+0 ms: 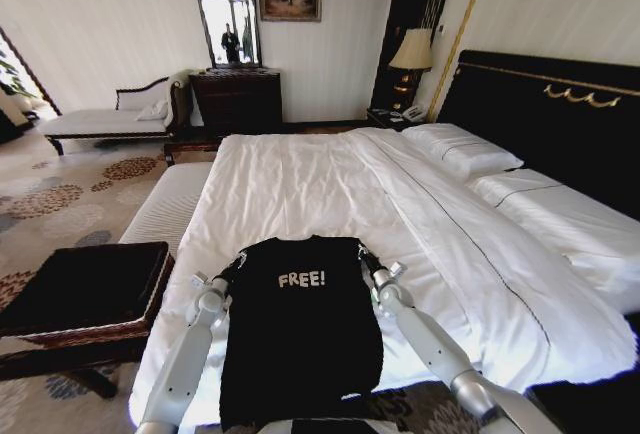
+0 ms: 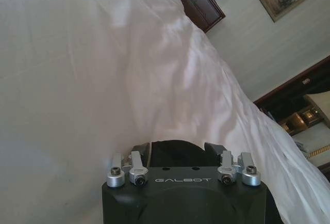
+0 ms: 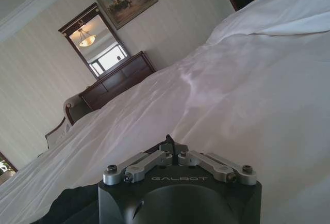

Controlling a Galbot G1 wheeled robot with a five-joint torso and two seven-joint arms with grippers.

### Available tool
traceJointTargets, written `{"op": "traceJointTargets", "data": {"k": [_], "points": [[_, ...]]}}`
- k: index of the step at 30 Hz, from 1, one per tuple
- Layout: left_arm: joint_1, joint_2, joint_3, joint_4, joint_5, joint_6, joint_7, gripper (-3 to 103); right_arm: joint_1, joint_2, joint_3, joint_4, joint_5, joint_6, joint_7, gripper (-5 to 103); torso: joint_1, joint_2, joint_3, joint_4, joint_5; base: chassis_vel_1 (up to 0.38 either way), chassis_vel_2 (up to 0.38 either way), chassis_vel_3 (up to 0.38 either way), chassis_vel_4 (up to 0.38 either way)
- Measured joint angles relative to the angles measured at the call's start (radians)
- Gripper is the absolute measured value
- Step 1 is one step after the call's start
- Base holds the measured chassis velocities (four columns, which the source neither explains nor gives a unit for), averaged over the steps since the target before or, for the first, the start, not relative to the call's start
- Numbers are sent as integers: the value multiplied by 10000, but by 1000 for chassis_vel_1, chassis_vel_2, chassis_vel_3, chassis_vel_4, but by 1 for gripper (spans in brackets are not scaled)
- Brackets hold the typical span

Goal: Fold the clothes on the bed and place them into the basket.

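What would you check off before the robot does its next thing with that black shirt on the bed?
1. T-shirt flat on the bed, lettering up: ok.
2. Left gripper at the shirt's left shoulder: ok; its fingers stand apart with black cloth between them.
3. Right gripper at the right shoulder: ok; its fingers are pinched together.
4. Firm hold on the cloth at both corners: not yet.
5. Basket within reach beside the bed, to the robot's left: ok.
6. Shirt hem fully on the bed: not ok, it hangs over the near edge.
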Motion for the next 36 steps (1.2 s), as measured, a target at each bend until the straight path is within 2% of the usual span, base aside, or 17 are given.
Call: {"op": "traceJointTargets", "data": {"k": [2, 5, 9, 11, 14, 15, 17, 24, 30, 32, 36], "points": [[-15, 3, -16, 91, -15, -6, 50, 52, -4, -15, 0, -5, -41, 0, 0, 0, 0, 0, -1, 1, 0, 0, 0, 0, 0], [-12, 1, -6, 158, -13, -6, 88, 46, 36, -18, -12, -49, -46, 0, 0, 0, -1, 0, 0, 1, 1, 0, 0, 0, 0], [-55, -142, 11, 228, 1, 0, 105, 25, 134, -59, -70, -68, -43, 0, 0, 0, 0, 0, 0, 0, -2, 0, 0, 0, 0], [-69, -159, 15, 229, 0, 5, 105, 25, 139, -62, -80, -69, -43, 2, 0, 0, 0, 0, 0, -2, -2, 0, 0, 0, 0], [-148, -178, 59, 278, -3, 24, 106, 9, 148, -54, -98, -26, -38, 9, 2, 0, 0, 0, 0, -2, -2, 0, 0, 0, 0], [-148, -178, 59, 278, -3, 24, 106, 9, 148, -54, -98, -26, -38, 9, 2, 0, 0, 0, 0, -2, -2, 0, 0, 0, 0], [-212, -177, 63, 322, -8, 30, 105, 2, 146, -78, -94, 69, -8, 11, 30, 0, 0, 0, 0, -1, -2, 0, 0, 0, 0], [-253, -29, 26, 98, -127, 38, 63, 1, 130, -366, -93, 534, 98, 59, 264, 0, 0, 0, 0, 0, -1, 0, 0, 0, 0], [-291, 530, -45, -918, -761, 120, -258, 1, 379, -1133, -126, 1570, 759, 112, 633, 0, 0, 0, 0, 0, -3, 0, 0, 0, 0], [-395, 941, -54, -1699, -1295, 209, -570, 1, 641, -1683, -372, 2086, 1229, 201, 571, 0, 0, 0, 0, 0, 1, 0, 0, 0, 0], [-790, 1136, -53, -2222, -1750, 316, -959, 1, 1087, -2198, -870, 2436, 1663, 352, 252, 0, 0, 0, 0, 0, -3, 0, 0, 0, 0]]}}
